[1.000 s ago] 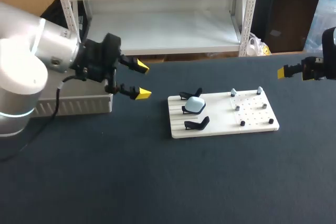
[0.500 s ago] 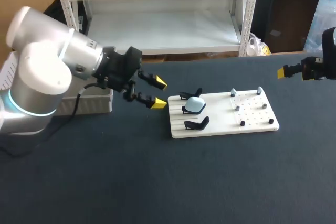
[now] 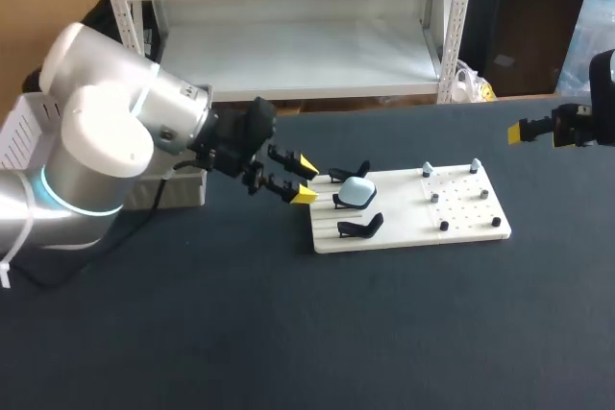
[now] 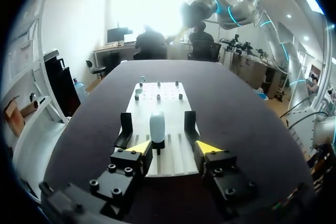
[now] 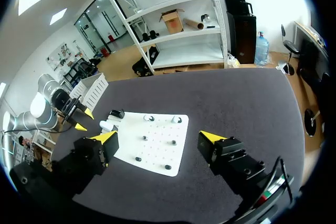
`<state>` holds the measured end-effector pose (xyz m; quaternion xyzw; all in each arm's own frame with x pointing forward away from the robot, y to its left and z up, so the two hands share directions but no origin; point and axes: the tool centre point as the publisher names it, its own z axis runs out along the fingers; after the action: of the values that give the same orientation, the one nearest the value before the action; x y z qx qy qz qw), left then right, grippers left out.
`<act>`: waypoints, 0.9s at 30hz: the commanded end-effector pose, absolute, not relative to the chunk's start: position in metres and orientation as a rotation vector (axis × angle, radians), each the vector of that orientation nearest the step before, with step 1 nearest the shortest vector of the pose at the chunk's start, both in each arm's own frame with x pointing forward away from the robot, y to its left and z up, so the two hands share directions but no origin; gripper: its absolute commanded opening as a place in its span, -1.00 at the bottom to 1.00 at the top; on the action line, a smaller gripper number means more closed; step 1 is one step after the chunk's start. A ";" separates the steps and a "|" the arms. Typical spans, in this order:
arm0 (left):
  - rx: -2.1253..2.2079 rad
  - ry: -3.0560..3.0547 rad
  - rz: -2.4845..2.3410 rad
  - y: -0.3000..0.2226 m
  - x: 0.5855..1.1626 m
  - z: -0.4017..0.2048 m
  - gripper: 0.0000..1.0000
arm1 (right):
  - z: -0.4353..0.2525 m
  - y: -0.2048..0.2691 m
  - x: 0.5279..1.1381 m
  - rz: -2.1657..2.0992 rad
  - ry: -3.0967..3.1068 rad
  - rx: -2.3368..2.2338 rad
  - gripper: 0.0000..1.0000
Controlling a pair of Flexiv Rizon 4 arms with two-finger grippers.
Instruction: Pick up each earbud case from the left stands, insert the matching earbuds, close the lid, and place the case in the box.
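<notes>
Barely begun, by the look of it. From above, the pale blue rounded earbud case [image 3: 358,192] sits on the middle black stand [image 3: 339,201] at the left end of the white pegged board [image 3: 461,223]. The left gripper [image 3: 305,179] is half open just off that edge. Along the left wrist, the case lies ahead of the parted fingers, untouched. At the right wrist, the right gripper [image 5: 157,137] hangs agape near the dark bench's [image 5: 247,98] right edge. Grasping, filling, closing and boxing all remain.
</notes>
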<state>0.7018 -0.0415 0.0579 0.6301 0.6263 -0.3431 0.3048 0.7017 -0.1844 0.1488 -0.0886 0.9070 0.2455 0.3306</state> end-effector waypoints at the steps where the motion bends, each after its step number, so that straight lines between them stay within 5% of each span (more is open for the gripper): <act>1: 1.682 1.660 -0.921 -0.052 0.710 0.048 0.03 | 0.149 -0.185 0.702 0.642 2.372 -0.233 1.00; 27: 1.687 1.670 -0.938 -0.082 0.733 0.029 0.00 | 0.149 -0.185 0.702 0.642 2.372 -0.233 1.00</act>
<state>0.7253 -0.0785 0.0304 0.6304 0.6277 -0.3483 0.2956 0.7017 -0.1845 0.1488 -0.0886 0.9070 0.2455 0.3306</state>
